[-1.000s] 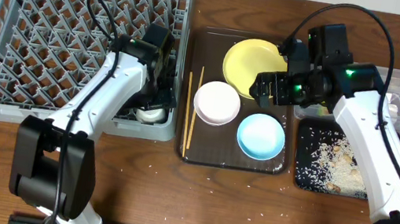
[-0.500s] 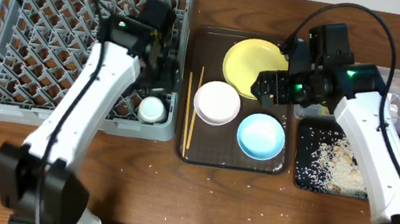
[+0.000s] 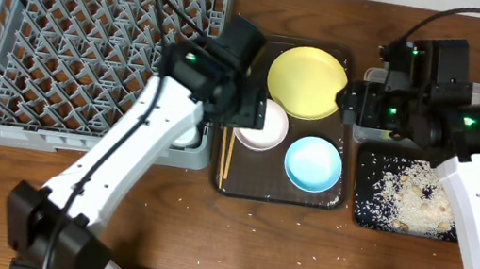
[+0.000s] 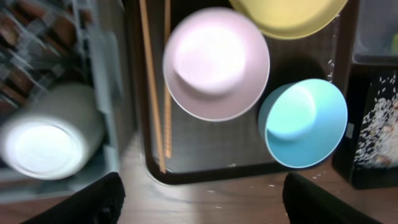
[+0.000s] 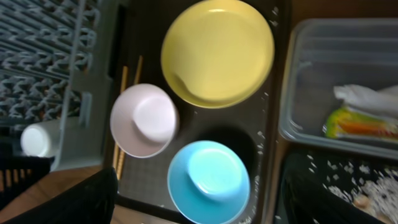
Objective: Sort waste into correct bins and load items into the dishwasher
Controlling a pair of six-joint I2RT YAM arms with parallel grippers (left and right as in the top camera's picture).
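Grey plastic dish rack (image 3: pixel 92 36) fills the tabletop's far left corner; the brown serving tray (image 3: pixel 263 171) sits right of it. By the right edge, the clear tub (image 5: pixel 305 74) lies behind the black tray (image 3: pixel 361 200). On the serving tray rest the yellow plate (image 5: pixel 217 53), white bowl (image 4: pixel 216 62) and light blue bowl (image 4: pixel 303 122), with the chopsticks (image 4: pixel 152 93) along its left side. Both tools gape wide and empty: left tool (image 4: pixel 208 202) over the white bowl, right tool (image 5: pixel 199 199) over that tray's right rim. The white cup (image 4: pixel 43 140) sits in the rack's near right corner. The napkin (image 5: pixel 364 96) and wrapper (image 5: pixel 354 123) lie in the tub, and rice (image 3: pixel 404 188) in the black tray.
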